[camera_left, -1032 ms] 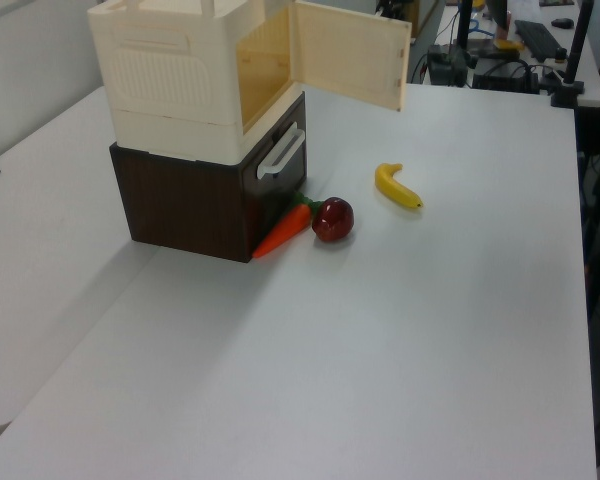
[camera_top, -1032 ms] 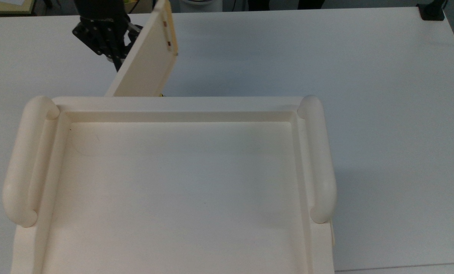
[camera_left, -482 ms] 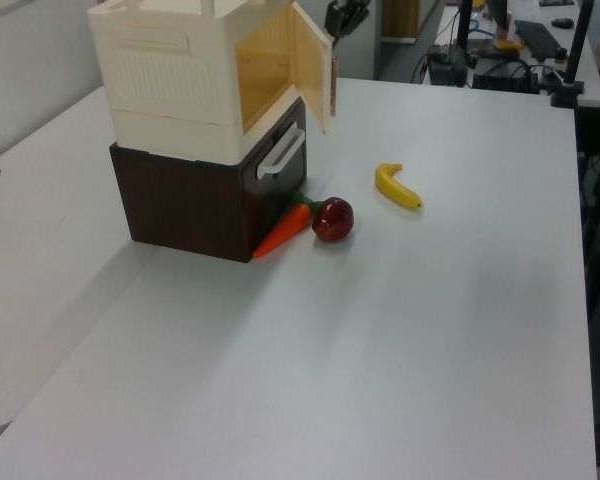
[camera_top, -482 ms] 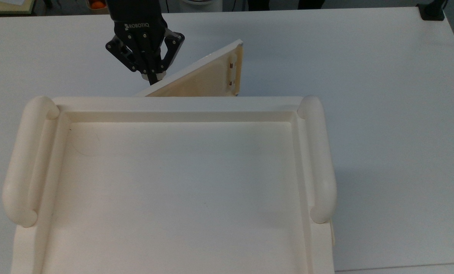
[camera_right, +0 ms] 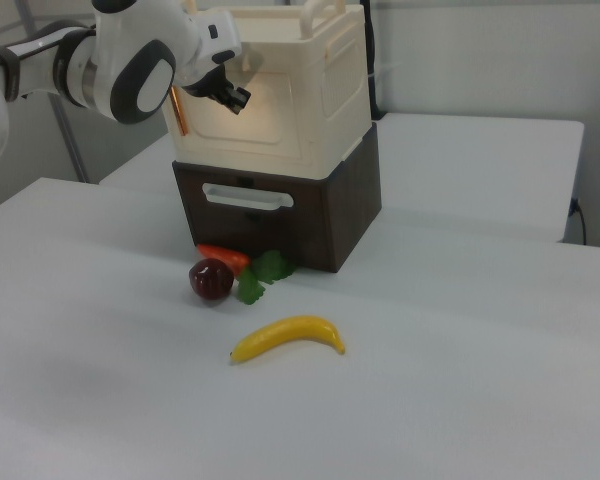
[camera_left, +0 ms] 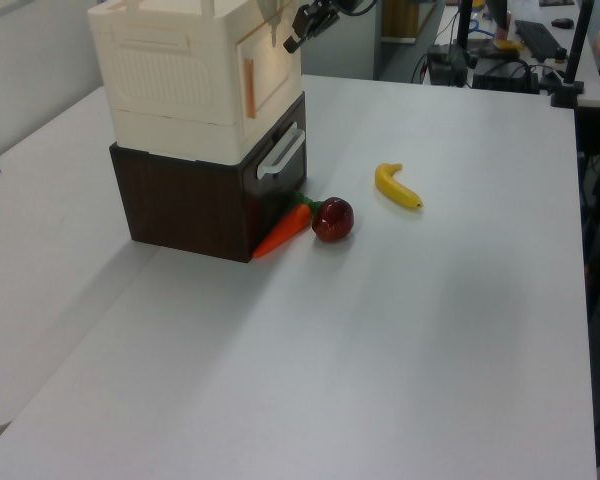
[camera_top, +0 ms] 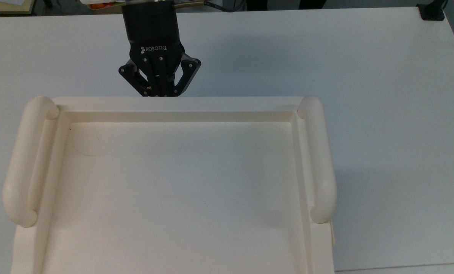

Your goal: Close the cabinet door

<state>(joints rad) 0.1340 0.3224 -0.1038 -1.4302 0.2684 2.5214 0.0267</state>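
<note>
My gripper (camera_top: 159, 92) presses its tips, drawn close together on nothing, against the cabinet door (camera_right: 242, 117), which lies flush across the front of the cabinet (camera_left: 180, 85). By my reckoning the closing looks done; only backing away from the cabinet remains.

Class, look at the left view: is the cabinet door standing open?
No. The cabinet door lies flush against the cabinet front, with the gripper at it.

A banana (camera_right: 288, 337), an apple (camera_right: 211, 280) and a carrot (camera_left: 282, 230) lie on the white table (camera_right: 460, 400).
</note>
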